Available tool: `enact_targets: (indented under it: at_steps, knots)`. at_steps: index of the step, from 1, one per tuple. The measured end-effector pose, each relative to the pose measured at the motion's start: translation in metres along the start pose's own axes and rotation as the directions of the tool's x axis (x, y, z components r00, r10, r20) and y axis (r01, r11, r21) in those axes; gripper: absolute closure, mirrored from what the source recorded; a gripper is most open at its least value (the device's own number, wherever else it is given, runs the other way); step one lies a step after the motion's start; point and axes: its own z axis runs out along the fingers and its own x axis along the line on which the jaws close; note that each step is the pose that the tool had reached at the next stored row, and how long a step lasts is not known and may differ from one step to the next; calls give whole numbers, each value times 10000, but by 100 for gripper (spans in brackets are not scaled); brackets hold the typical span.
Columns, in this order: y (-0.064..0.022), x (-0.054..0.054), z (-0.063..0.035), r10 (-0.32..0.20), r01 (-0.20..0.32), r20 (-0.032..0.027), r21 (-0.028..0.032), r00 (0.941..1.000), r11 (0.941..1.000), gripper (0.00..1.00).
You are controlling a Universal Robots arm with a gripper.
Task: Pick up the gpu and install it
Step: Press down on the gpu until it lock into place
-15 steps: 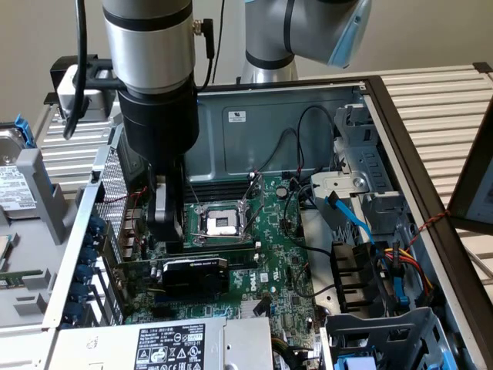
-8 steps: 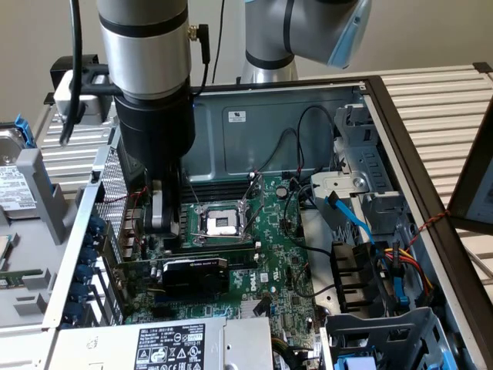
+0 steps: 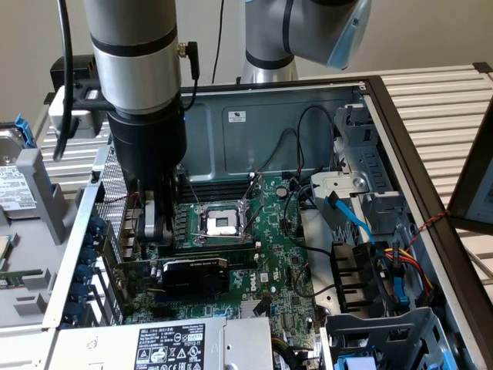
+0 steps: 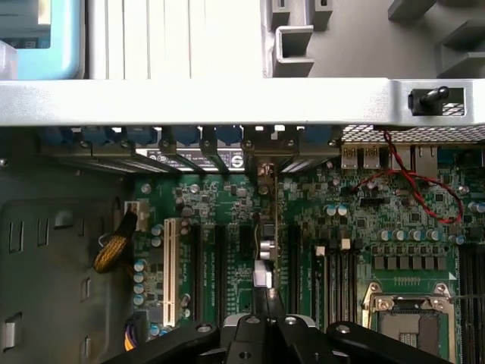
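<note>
The gpu [image 3: 196,275], a small green card with a black rounded shroud, stands on edge across the large green motherboard [image 3: 281,254] inside the open computer case. Its bracket end points toward the slot wall on the exterior view's left. My gripper [image 3: 158,235] hangs straight down over that end of the card, fingers shut together just above its upper edge. In the wrist view the gpu [image 4: 271,227] appears edge-on as a thin line running from the rear slot brackets to my gripper [image 4: 265,303]. I cannot tell whether the fingertips touch the card.
The CPU socket [image 3: 222,223] lies just behind the card. A power supply [image 3: 177,343] sits at the front, with a drive cage [image 3: 385,339] and bundled cables [image 3: 347,216] on the exterior view's right. A red wire [image 4: 424,189] loops near the rear ports below the case rim [image 4: 227,102].
</note>
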Motion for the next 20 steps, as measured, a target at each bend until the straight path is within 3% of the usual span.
enact_targets:
  at_steps: [10, 15, 20]
  knots:
    - [15, -56, 153, 2, -2, 3, 51, 10000, 10000, 89]
    - [36, -83, 200, 0, 0, -7, 151, 10000, 9999, 89]
    - [75, -86, 228, 2, -2, -7, 182, 10000, 9998, 89]
